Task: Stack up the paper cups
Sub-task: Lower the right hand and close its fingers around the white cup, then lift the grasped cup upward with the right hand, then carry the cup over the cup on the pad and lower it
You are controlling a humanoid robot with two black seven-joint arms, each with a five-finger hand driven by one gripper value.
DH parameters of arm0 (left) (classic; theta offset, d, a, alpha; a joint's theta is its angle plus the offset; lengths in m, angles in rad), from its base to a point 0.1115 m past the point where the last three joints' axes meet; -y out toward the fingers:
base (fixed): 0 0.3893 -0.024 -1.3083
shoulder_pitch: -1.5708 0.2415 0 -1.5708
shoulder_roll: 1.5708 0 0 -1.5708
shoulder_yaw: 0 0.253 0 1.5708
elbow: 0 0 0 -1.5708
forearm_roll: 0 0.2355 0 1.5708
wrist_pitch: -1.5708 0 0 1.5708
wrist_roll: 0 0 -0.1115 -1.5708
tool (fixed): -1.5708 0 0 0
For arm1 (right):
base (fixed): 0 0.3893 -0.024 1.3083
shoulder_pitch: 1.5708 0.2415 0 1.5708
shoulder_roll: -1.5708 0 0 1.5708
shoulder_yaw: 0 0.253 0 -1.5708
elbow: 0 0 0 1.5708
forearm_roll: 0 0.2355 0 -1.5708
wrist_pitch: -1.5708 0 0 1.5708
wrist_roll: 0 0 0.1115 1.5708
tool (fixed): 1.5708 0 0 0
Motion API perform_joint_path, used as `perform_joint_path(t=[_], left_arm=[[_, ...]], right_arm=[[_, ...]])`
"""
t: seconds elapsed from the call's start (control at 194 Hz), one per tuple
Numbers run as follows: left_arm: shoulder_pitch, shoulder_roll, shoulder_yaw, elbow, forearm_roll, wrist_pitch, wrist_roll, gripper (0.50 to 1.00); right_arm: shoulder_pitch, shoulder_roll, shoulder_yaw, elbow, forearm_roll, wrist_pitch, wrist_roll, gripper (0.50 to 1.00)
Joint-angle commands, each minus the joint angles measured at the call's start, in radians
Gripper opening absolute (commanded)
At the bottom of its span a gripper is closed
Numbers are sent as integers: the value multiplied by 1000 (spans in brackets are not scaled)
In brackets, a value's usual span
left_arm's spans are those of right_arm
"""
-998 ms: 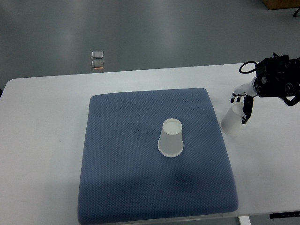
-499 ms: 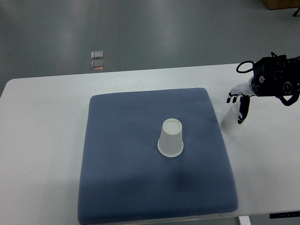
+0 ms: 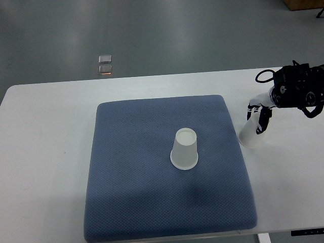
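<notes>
One white paper cup [image 3: 185, 149] stands upside down near the middle of the blue mat [image 3: 131, 152]. A second white paper cup [image 3: 251, 132] stands on the white table just off the mat's right edge. My right hand [image 3: 259, 115] comes in from the right edge and sits on this cup's top, fingers curled around its upper part. The cup's base still rests on the table. The left arm does not show.
The white table [image 3: 50, 142] carries the blue mat, whose right edge lies close to the held cup. Grey floor lies beyond the far table edge, with a small square floor fitting [image 3: 105, 65]. A brown box corner [image 3: 304, 4] shows at the top right.
The right hand and the cup shifted only slightly, the cup staying beside the mat's right edge. The upside-down cup on the mat has not moved.
</notes>
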State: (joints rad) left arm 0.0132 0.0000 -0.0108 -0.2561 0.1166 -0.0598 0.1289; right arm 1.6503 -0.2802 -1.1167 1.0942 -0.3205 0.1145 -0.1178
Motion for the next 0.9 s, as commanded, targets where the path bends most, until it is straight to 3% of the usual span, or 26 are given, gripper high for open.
perform_joint_path(t=[0.0,0.113,0.355,0.663,0.895], left_arm=[[1,0,0,1,0,0,0,1000],[1,0,0,1,0,0,0,1000],[-1,0,2,-2,0,0,0,1000],[-1,0,3,-11,0,-2,0,1000],[-2,0,3,-14,0,-2,0,1000]], right_arm=[[8,-5,0,6,1,2,4,652],[51,-19,-2,46,1,14,6,652],[375,-88,-8,211,1,145,6,654],[813,-227,-11,240,-3,496,6,654],[896,-244,-5,251,-43,496,6,654]])
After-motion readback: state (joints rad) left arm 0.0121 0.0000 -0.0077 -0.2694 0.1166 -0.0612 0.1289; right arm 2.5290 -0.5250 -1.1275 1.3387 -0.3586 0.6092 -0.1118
